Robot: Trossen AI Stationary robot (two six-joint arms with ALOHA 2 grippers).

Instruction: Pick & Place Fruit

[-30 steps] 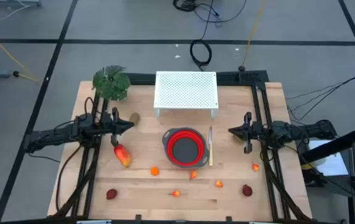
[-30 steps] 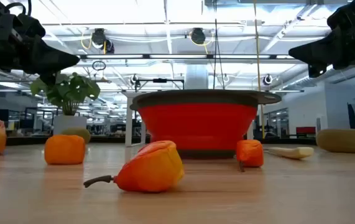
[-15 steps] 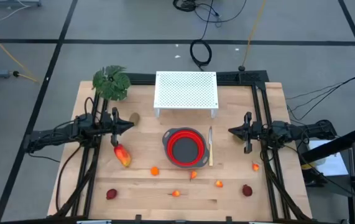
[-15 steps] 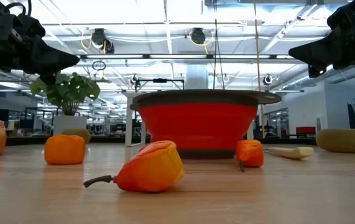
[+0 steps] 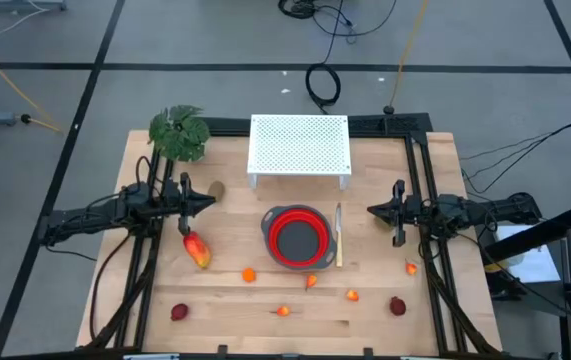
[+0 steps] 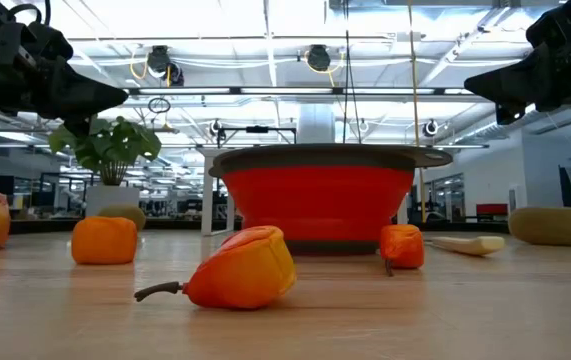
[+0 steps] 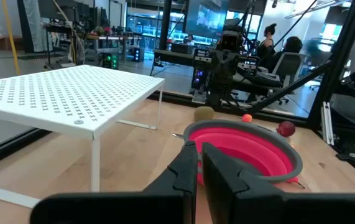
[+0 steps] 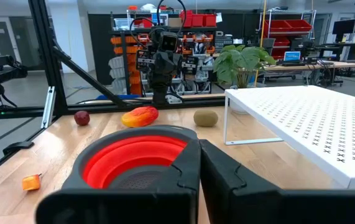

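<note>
Small toy fruits lie scattered on the wooden table near its front edge: a red-yellow oblong one (image 5: 197, 250), tiny orange ones (image 5: 249, 274) (image 5: 283, 311) (image 5: 352, 295) (image 5: 411, 267), dark-red ones (image 5: 179, 312) (image 5: 397, 305), and a brown oval one (image 5: 216, 189) by the left arm. A red collapsible bowl (image 5: 296, 237) stands at the middle. My left gripper (image 5: 211, 200) hovers shut above the table left of the bowl; my right gripper (image 5: 371, 211) hovers shut to its right. Both point at the bowl and hold nothing.
A white perforated rack (image 5: 300, 147) stands behind the bowl. A leafy green plant (image 5: 179, 133) sits at the far left corner. A slim knife (image 5: 339, 235) lies just right of the bowl. Black frame rails run along the table's sides.
</note>
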